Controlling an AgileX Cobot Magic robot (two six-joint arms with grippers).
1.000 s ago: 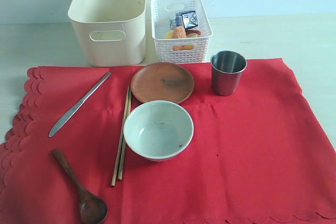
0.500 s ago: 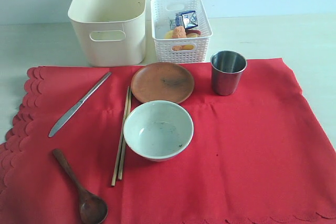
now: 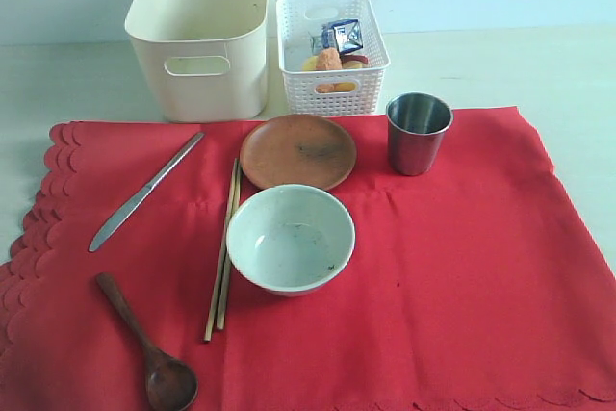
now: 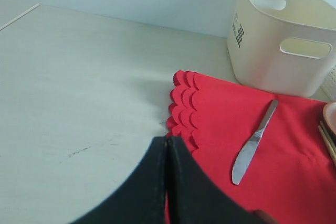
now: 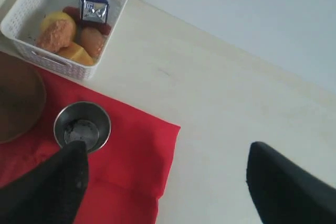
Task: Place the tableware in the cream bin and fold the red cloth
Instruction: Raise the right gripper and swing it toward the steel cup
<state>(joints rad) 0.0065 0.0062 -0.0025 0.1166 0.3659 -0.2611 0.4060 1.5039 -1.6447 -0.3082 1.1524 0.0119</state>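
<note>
Left gripper (image 4: 167,148) is pressed together by the red cloth's (image 3: 462,267) scalloped edge. Right gripper (image 5: 167,153) is spread wide near the steel cup (image 3: 418,132). On the cloth, the wooden spoon (image 3: 144,344) lies nearest, then the white bowl (image 3: 290,238) beside the chopsticks (image 3: 223,249), the knife (image 3: 144,192) and the brown plate (image 3: 297,151). Beyond stand the cream bin (image 3: 197,36) and the white lattice basket (image 3: 332,69).

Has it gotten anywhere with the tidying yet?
Nothing looks done yet: the cream bin shows no tableware inside. Bowl, cup, plate, knife, chopsticks and spoon all sit on the flat, unfolded red cloth. Left pincer is shut, right pincer open, both empty.
</note>
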